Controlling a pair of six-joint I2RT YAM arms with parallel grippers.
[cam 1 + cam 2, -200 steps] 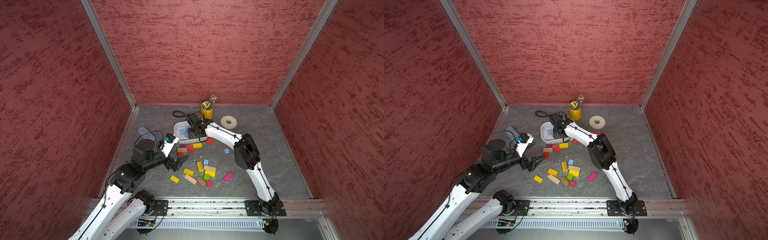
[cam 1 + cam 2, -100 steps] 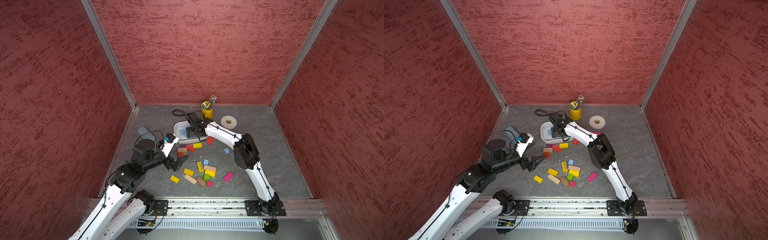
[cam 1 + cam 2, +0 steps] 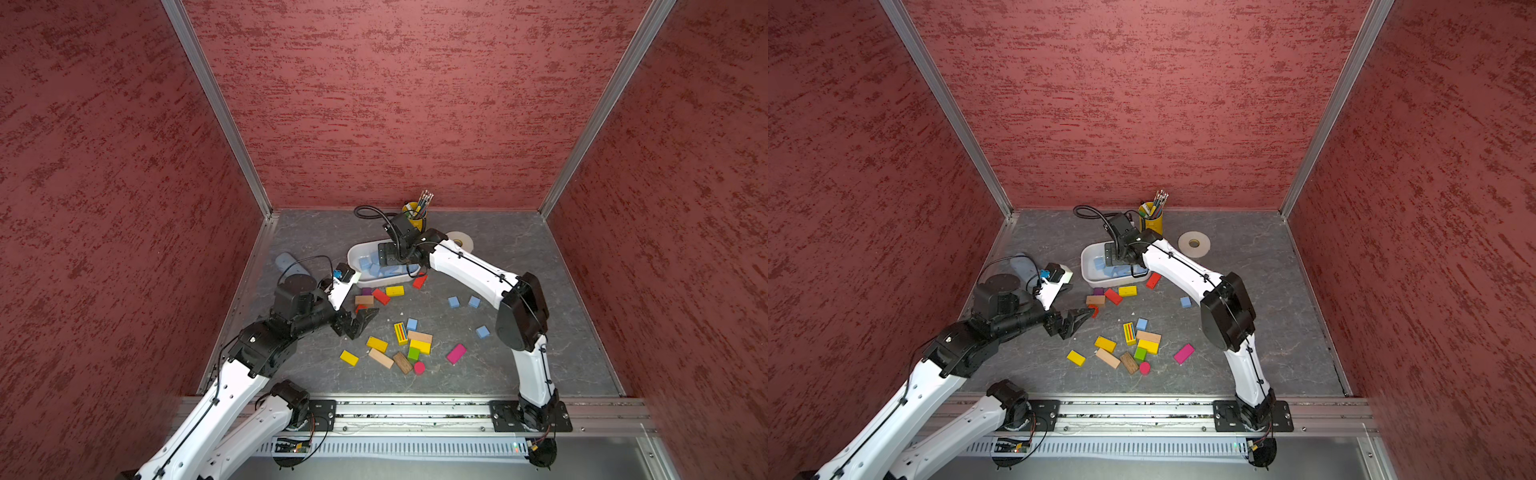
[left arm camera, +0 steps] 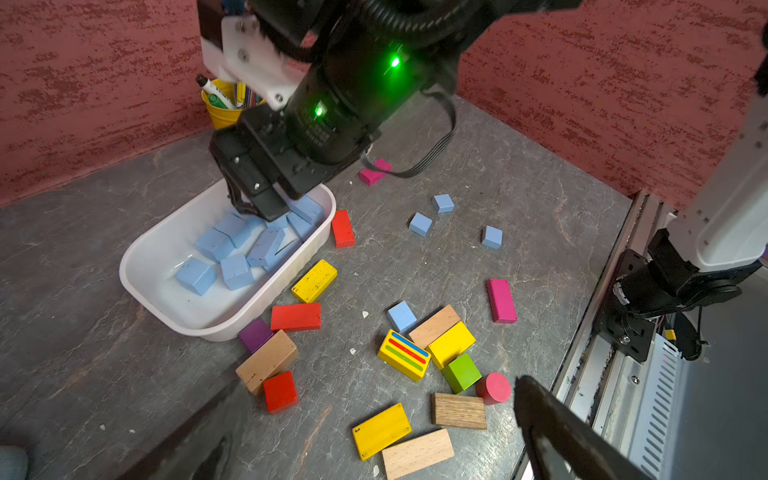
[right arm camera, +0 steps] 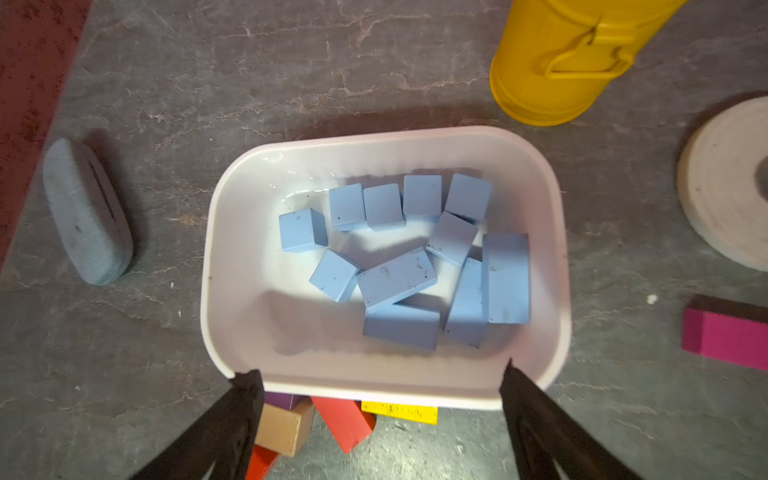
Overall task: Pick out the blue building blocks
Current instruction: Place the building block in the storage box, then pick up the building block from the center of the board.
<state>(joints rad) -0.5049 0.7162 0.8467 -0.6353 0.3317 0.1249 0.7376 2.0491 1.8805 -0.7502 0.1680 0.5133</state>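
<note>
Above the white tub, the right tool points down, wide and empty; left tool gapes empty.

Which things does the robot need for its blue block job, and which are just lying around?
For the job:
- white tub
- blue blocks inside it
- four loose blue blocks outside it
- right gripper, open over the tub

Just lying about:
- yellow pen cup
- tape roll
- grey case
- other-coloured blocks
</note>
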